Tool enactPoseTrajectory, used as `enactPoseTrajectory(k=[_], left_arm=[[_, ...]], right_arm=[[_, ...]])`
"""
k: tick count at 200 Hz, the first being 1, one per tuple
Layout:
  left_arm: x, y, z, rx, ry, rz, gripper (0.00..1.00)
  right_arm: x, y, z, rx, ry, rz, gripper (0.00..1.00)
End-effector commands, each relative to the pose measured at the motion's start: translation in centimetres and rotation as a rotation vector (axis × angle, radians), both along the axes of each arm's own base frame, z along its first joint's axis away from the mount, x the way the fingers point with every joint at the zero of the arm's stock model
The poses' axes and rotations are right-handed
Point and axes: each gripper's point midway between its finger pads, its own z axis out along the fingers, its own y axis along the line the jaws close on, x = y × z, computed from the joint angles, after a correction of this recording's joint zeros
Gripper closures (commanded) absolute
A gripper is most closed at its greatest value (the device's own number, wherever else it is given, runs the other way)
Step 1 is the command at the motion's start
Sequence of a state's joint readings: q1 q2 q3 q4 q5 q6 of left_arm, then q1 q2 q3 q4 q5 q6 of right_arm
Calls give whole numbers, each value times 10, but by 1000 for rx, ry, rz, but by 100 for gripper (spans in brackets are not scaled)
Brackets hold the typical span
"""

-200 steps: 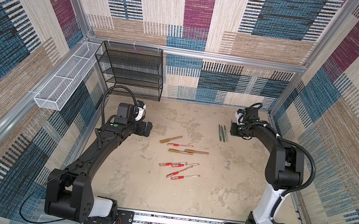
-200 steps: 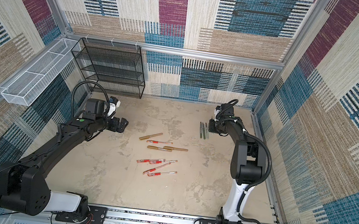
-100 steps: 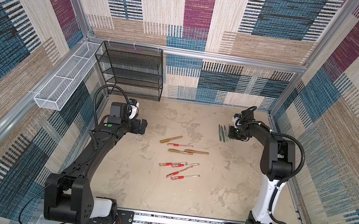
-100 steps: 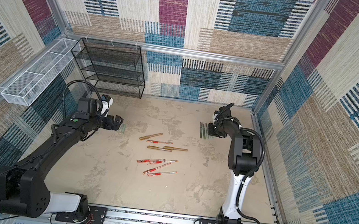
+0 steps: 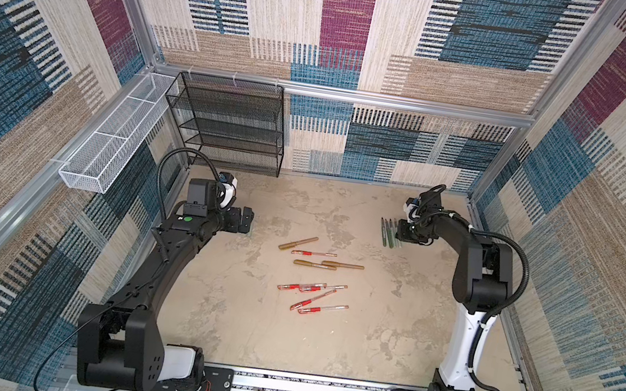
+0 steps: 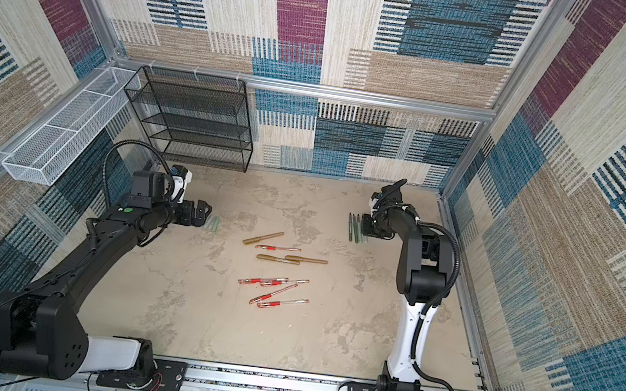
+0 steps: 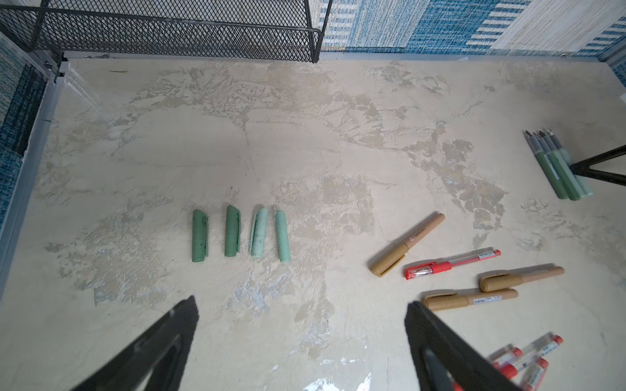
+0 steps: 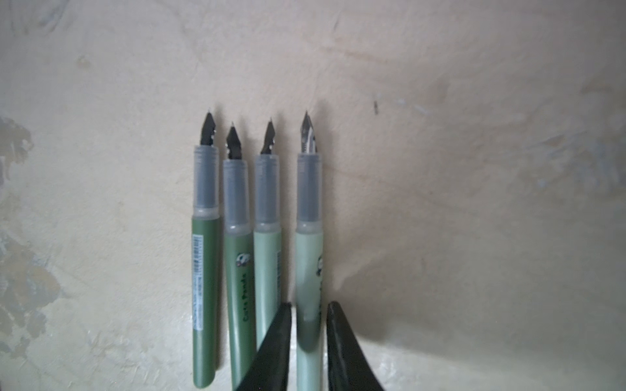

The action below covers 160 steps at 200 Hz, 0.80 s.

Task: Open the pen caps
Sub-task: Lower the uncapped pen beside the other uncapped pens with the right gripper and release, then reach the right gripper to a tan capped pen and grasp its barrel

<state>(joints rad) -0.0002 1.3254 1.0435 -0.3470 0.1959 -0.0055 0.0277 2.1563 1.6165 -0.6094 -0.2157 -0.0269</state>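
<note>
Several green pen caps lie side by side on the table, just ahead of my left gripper, which hangs open and empty above the table. Three gold pens and several red pens lie capped in the middle. At the far right lies a row of uncapped green pen bodies. My right gripper straddles the palest body at the row's end. Thin gaps show between both fingers and that pen, so the gripper is narrowly open. Both grippers show in a top view: the left gripper, the right gripper.
A black mesh shelf stands at the back left. A white wire basket hangs on the left wall. A metal frame edges the table, with the arm rail along the front.
My right gripper has come down toward the near side onto the row of pen bodies, and its jaws have loosened round the pale pen. The left gripper has drawn back slightly to the left.
</note>
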Motion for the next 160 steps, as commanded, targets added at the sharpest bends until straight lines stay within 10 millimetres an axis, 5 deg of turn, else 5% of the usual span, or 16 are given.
enactPoseTrajectory(k=[1, 77, 126, 160], left_arm=[[3, -2, 7, -34, -24, 3, 1], [4, 5, 12, -31, -34, 27, 1], [2, 7, 14, -39, -38, 34, 1], [1, 9, 16, -39, -43, 39, 1]], right_arm=[[3, 2, 20, 15, -35, -2, 77], [4, 29, 84, 80, -122, 67, 70], [-1, 105, 97, 100, -181, 283, 54], [-10, 161, 83, 51, -195, 476, 47]])
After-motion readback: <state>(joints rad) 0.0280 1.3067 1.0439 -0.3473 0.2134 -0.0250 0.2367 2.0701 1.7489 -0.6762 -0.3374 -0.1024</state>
